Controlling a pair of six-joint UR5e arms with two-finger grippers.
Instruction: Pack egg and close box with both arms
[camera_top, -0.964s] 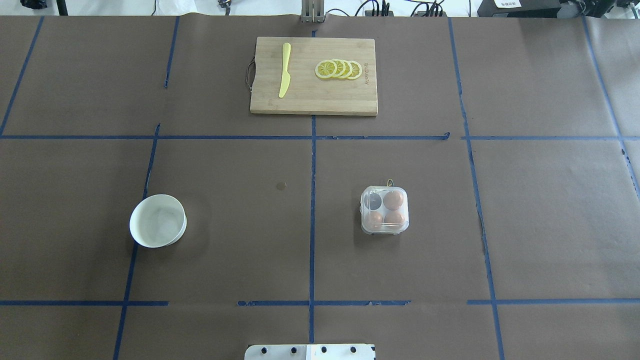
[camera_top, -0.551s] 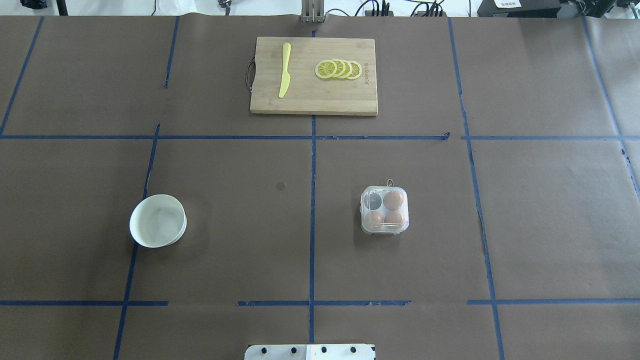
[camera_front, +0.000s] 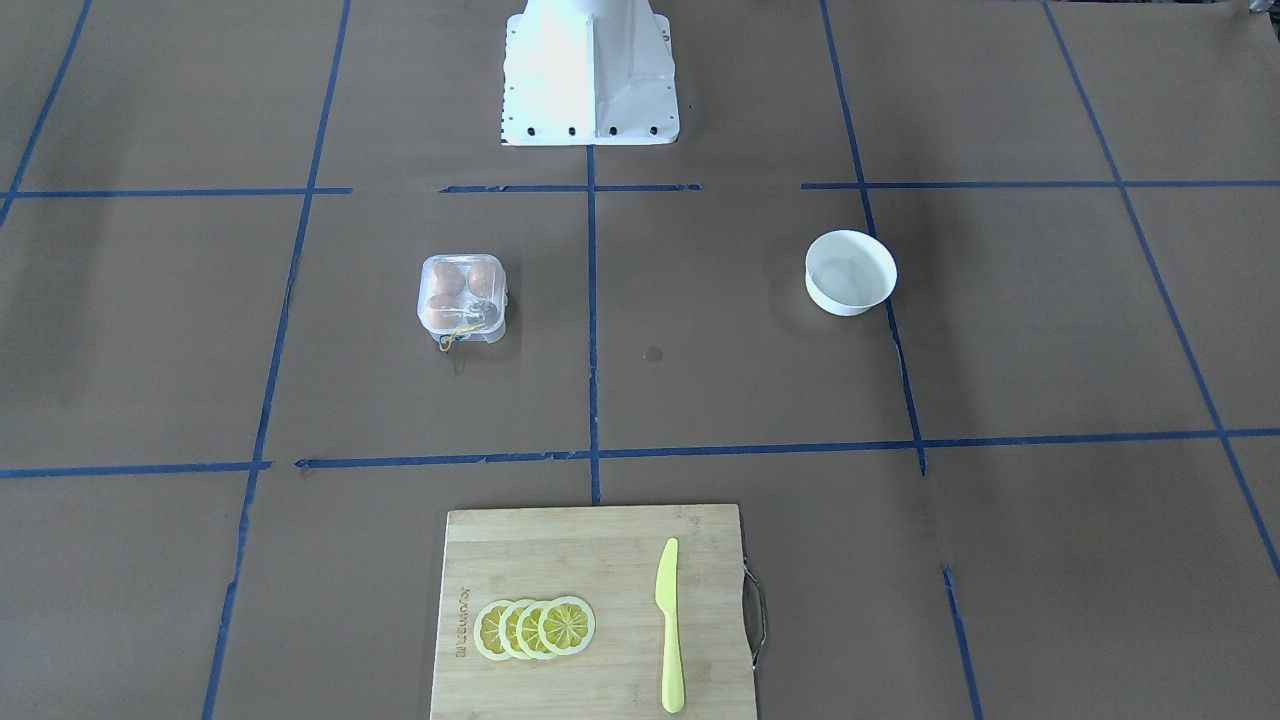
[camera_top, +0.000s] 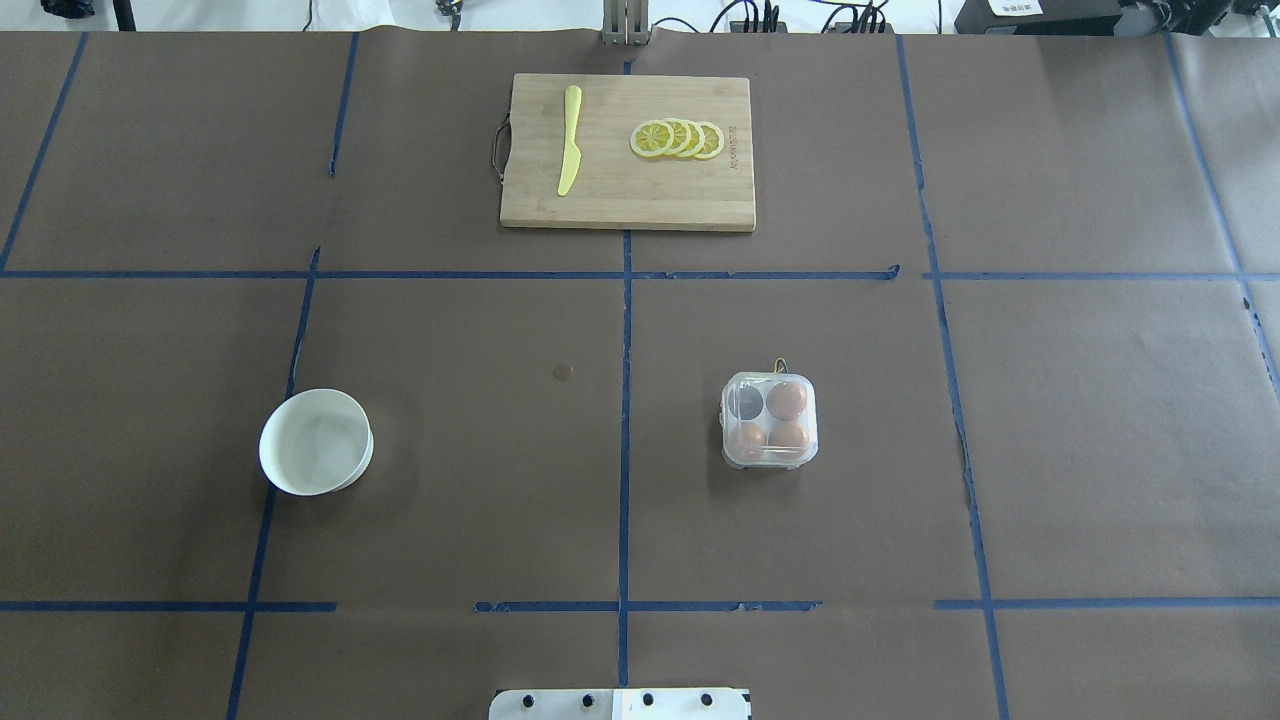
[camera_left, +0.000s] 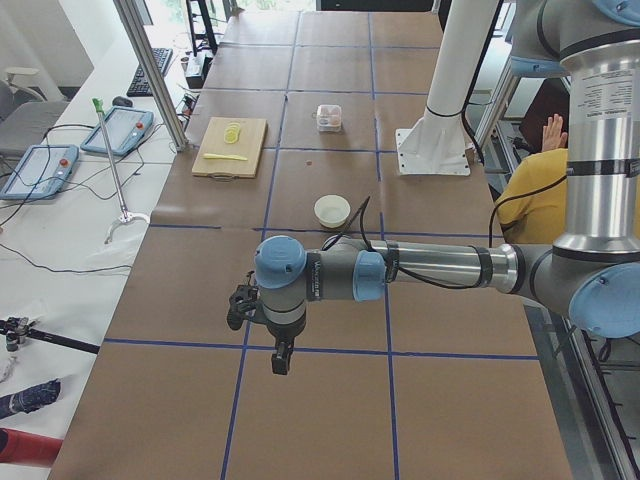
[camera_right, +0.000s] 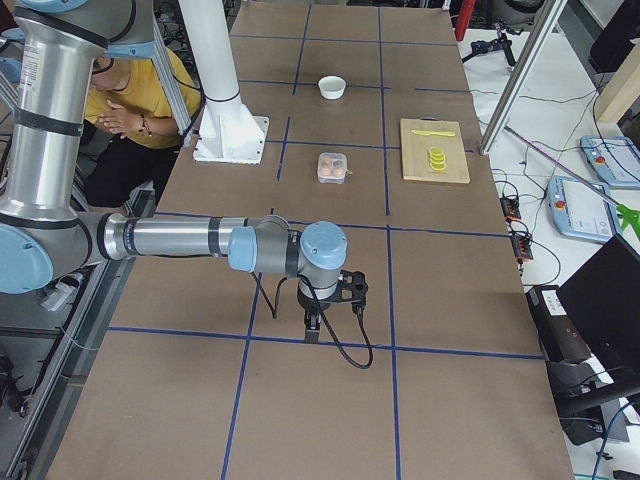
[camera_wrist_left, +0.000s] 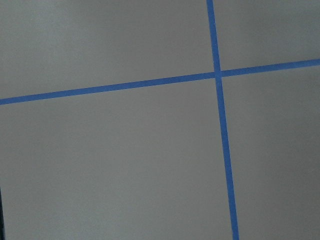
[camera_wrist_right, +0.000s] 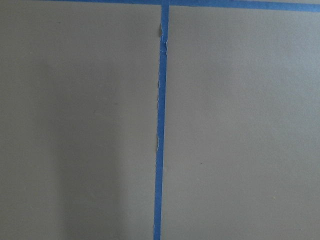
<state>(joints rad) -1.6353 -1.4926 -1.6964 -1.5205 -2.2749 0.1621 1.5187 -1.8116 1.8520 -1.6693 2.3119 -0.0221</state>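
Note:
The clear box (camera_top: 769, 421) stands right of the table's centre with its lid down over the cups. Three orange-brown eggs lie in it, one being the egg (camera_top: 787, 400) in the far right cup; the far left cup is empty. The box also shows in the front view (camera_front: 462, 297). Neither arm shows in the overhead or front view. The left gripper (camera_left: 282, 358) hangs over bare table far from the box. The right gripper (camera_right: 313, 328) hangs over bare table at the other end. I cannot tell whether either is open. Both wrist views show only brown paper and blue tape.
A white bowl (camera_top: 316, 441) stands left of centre and looks empty. A wooden cutting board (camera_top: 640, 195) lies at the far middle with a yellow knife (camera_top: 569, 140) and lemon slices (camera_top: 677, 138). The white pedestal (camera_front: 590, 75) stands at the robot's edge.

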